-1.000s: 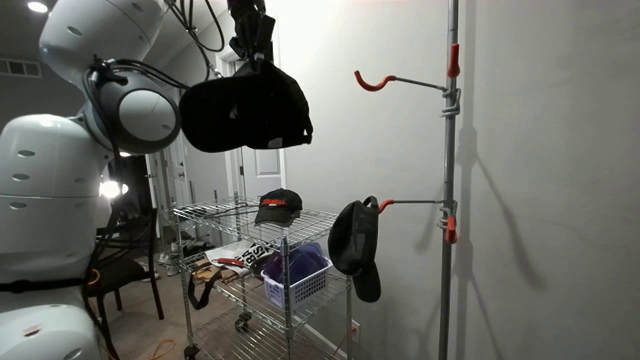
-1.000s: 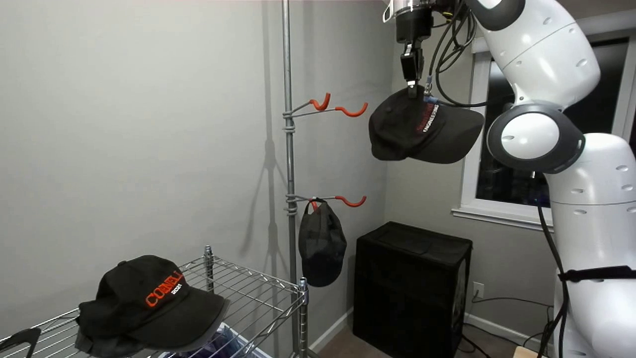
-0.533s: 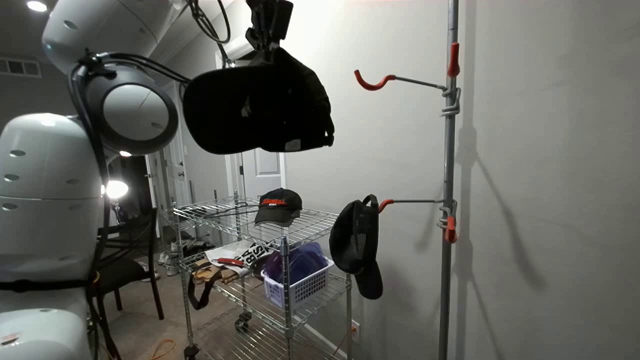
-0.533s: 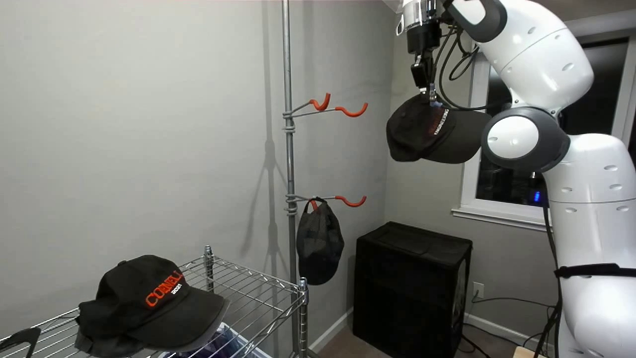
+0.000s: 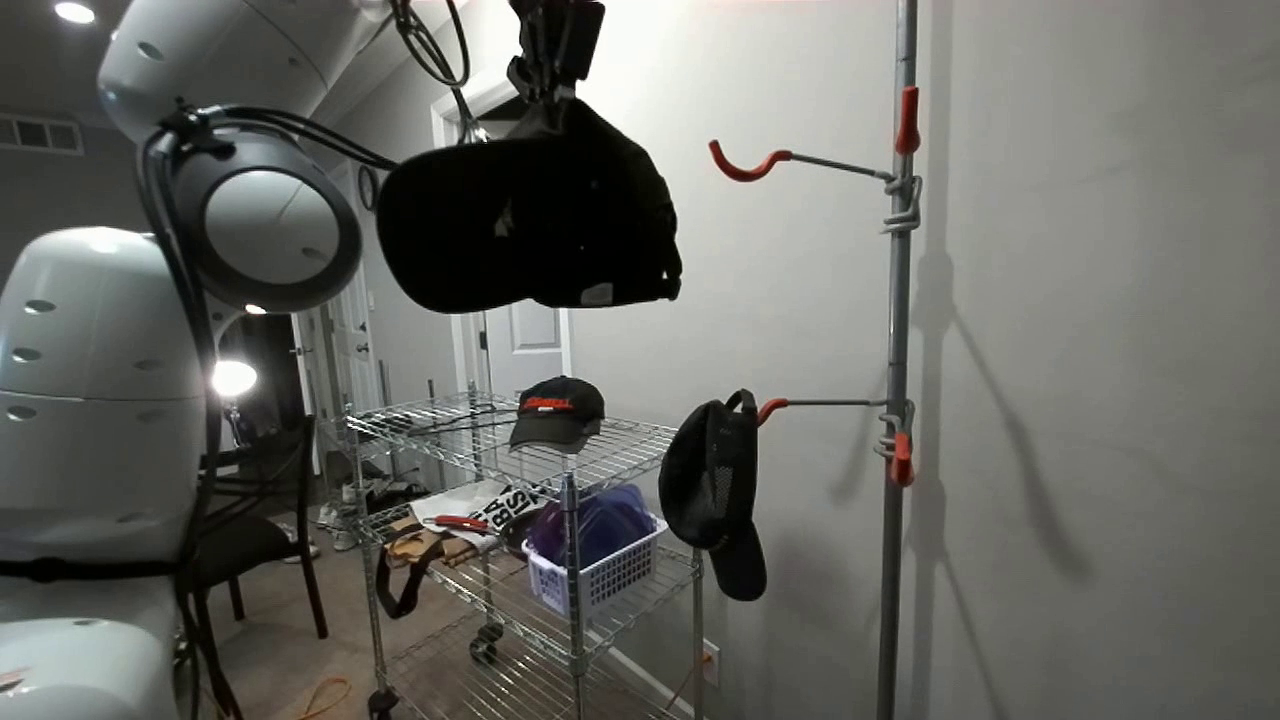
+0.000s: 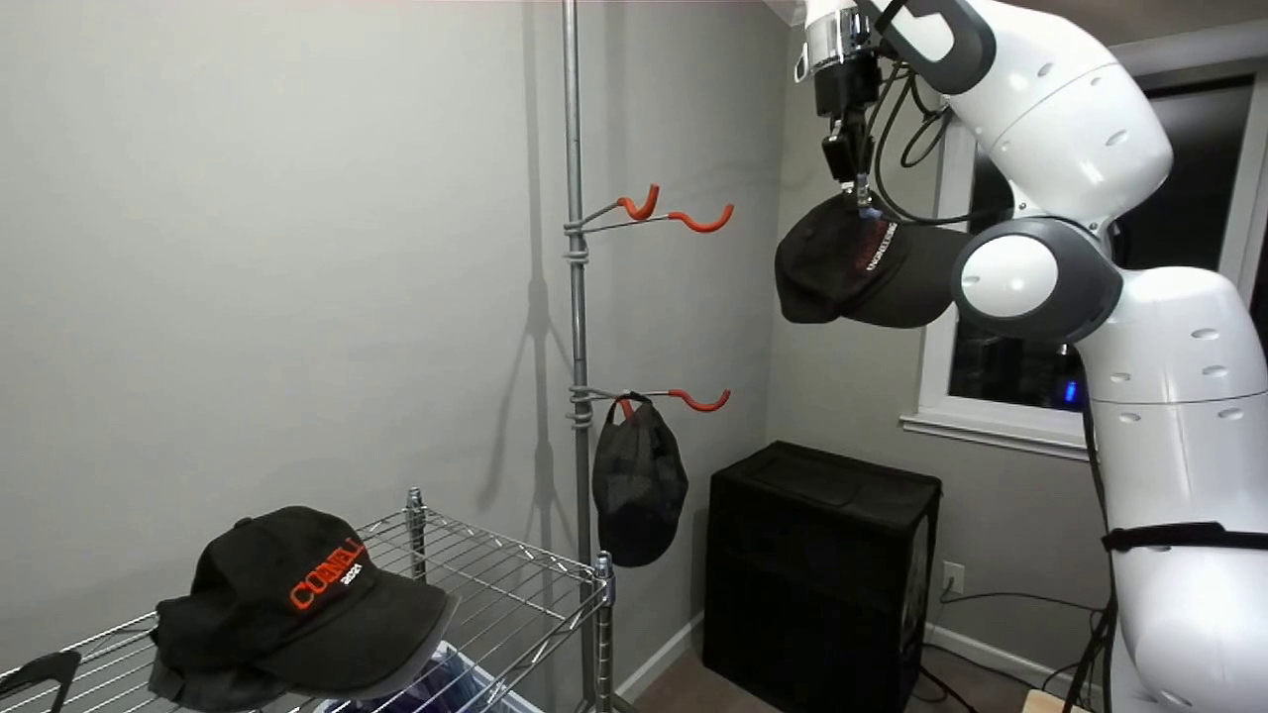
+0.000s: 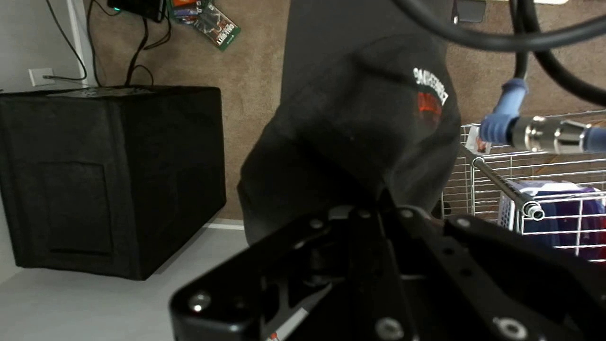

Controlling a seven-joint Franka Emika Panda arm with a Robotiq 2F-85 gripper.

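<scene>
My gripper (image 6: 858,188) is shut on the crown of a black cap (image 6: 832,262), which hangs from the fingertips in the air. White and red lettering shows on its front; the brim points toward the arm. In an exterior view the gripper (image 5: 552,98) is above the cap (image 5: 590,220), whose dark underside shows. In the wrist view the fingers pinch the cap's cloth (image 7: 341,123); the tips themselves are dark and partly hidden. A metal pole (image 5: 897,330) carries red-tipped hooks (image 5: 745,172). Another black cap (image 5: 707,470) hangs by its strap on a lower hook. The held cap is apart from the hooks.
A wire shelf (image 5: 630,440) bears a black cap with red lettering (image 6: 287,594). A white basket (image 5: 610,585) with purple things stands on a lower shelf. A black box (image 6: 812,574) stands in the corner. Cables (image 6: 906,139) hang beside the gripper; a window (image 6: 1020,337) is behind the arm.
The gripper and held cap have moved right in both exterior views, away from the pole in one of them. The grip has stayed shut. The hanging cap has swayed slightly.
</scene>
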